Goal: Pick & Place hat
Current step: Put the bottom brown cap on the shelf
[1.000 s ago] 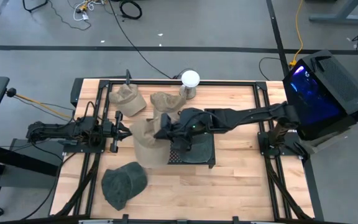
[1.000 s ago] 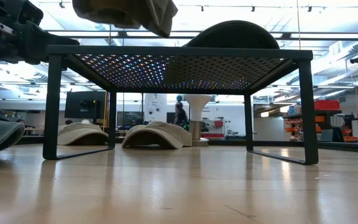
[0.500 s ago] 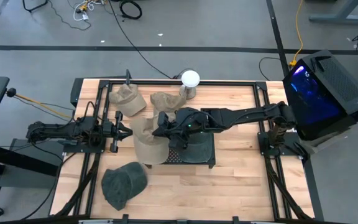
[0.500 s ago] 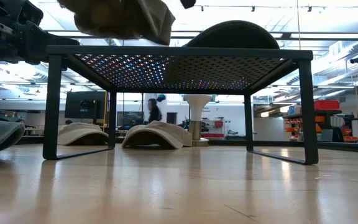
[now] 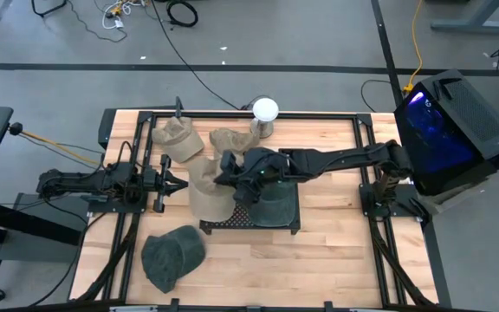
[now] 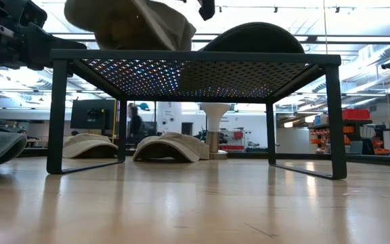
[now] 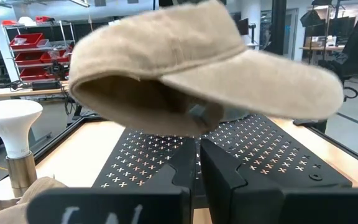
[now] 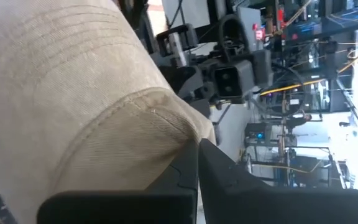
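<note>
Right gripper (image 5: 223,178) clenched on tan hat (image 5: 206,192), fingertips hidden, left gripper (image 5: 167,180) closed.

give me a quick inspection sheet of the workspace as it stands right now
surface: wooden table in a dark frame.
job's things: tan hat held up over the left edge of the black mesh stand; a dark hat lies on the stand.
clutter: two tan hats at the far side, a green hat at the near left, a white bulb-shaped stand.
grippers: right gripper shut on the tan hat; left gripper shut, empty, just left of the hat.
cables: black and yellow leads on the floor.
surroundings: lit computer case at right; a person far behind the table.
</note>
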Action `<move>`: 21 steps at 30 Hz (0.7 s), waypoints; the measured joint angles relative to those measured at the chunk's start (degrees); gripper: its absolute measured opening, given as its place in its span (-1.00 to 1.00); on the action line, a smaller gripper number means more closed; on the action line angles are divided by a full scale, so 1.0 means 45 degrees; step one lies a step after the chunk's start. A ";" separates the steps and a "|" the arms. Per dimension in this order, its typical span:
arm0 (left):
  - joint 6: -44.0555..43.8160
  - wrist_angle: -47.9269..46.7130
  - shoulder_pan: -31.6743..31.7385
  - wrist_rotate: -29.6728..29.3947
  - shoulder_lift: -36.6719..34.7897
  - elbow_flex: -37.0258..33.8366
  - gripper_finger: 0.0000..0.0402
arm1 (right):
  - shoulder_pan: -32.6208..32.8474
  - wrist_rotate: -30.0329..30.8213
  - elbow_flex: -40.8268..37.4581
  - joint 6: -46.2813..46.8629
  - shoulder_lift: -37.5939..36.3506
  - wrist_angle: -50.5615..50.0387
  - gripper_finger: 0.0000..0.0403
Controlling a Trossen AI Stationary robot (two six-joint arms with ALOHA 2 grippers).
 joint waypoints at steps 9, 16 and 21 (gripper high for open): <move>0.0003 0.0001 0.0000 0.0001 0.0000 0.0000 -0.85 | 0.0010 -0.0008 -0.0564 0.0015 -0.0010 0.0243 -1.00; 0.0001 0.0002 0.0000 -0.0003 0.0001 0.0000 -0.85 | 0.0010 0.0706 -0.0564 0.0060 -0.0010 -0.0002 -1.00; 0.0003 0.0000 0.0000 -0.0003 0.0002 0.0000 -0.85 | 0.0014 0.0881 -0.0564 0.0589 -0.0010 -0.0237 -1.00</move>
